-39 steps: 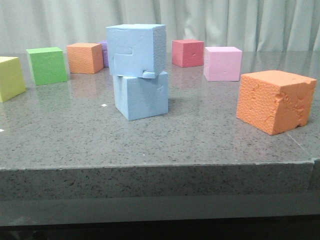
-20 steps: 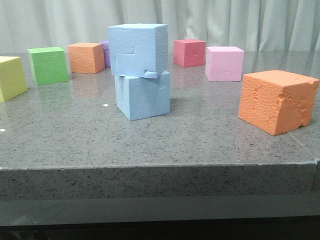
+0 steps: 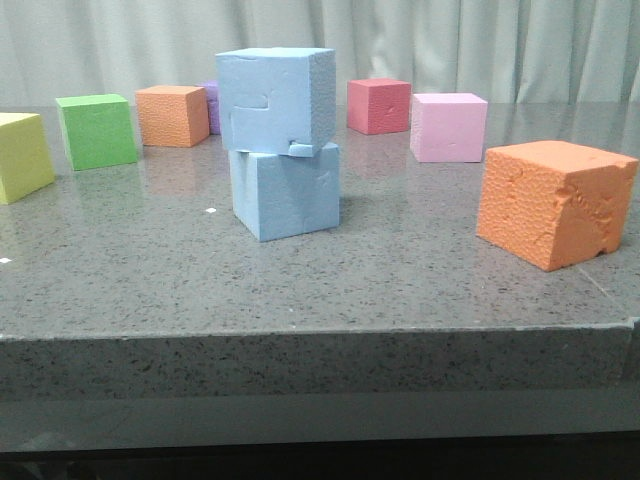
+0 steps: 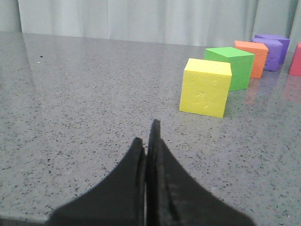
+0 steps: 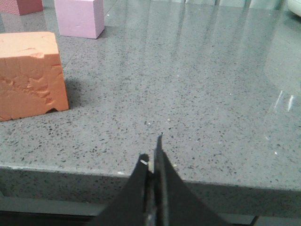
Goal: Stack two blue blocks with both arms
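Note:
Two pale blue blocks stand stacked in the middle of the table in the front view. The upper blue block [image 3: 275,98], with stepped seam lines and a notched corner, rests on the smoother lower blue block [image 3: 286,190], turned slightly against it. Neither arm shows in the front view. My left gripper [image 4: 146,136] is shut with nothing in it, low over bare table near a yellow cube [image 4: 205,87]. Over the table's front edge my right gripper [image 5: 152,149] is shut and empty, beside a large orange cube [image 5: 29,75]. The blue blocks are out of both wrist views.
Around the stack stand a yellow cube [image 3: 18,155], a green cube [image 3: 96,130], a small orange cube [image 3: 171,115], a purple cube [image 3: 210,106] partly hidden, a red cube [image 3: 379,105], a pink cube [image 3: 448,126] and a large orange cube [image 3: 553,201]. The table's front edge [image 3: 320,330] runs across.
The front view shifted slightly between one second ago and half a second ago; the blocks keep their places relative to each other. Nothing else has visibly changed.

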Controlling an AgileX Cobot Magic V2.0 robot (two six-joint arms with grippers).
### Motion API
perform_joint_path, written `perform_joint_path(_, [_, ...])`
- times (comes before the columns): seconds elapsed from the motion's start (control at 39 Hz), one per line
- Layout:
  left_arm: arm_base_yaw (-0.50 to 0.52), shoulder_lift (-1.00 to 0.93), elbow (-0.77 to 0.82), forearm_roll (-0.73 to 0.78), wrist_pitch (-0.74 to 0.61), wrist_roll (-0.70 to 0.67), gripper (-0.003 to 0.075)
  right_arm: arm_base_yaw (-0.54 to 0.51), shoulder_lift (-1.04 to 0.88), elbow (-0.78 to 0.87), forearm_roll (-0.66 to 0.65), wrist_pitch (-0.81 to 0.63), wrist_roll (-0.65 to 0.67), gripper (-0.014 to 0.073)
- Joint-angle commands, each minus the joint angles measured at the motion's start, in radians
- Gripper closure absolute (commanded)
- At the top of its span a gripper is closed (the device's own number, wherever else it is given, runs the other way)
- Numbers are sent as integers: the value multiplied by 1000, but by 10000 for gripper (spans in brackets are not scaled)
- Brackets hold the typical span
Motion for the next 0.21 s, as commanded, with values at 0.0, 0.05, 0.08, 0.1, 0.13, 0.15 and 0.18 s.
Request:
perform_joint_path(0.0, [1, -18, 2, -9, -88, -2, 741, -7, -18, -6, 8, -74, -6, 653])
perform_joint_path(0.05, [1, -18, 2, -9, -88, -2, 741, -7, -18, -6, 8, -74, -6, 653])
perform_joint_path(0.08, [1, -18, 2, -9, -88, -2, 741, -7, -18, -6, 8, -74, -6, 653])
perform_joint_path(0.1, [1, -18, 2, -9, -88, -2, 741, -7, -18, -6, 8, -74, -6, 653])
perform_joint_path(0.13, [1, -18, 2, -9, -88, -2, 741, -7, -18, -6, 8, -74, -6, 653])
perform_joint_path(0.15, [1, -18, 2, -9, -88, -2, 741, -7, -18, -6, 8, -74, -6, 653])
perform_joint_path(0.18, [1, -18, 2, -9, -88, -2, 741, -7, -18, -6, 8, -74, -6, 653])
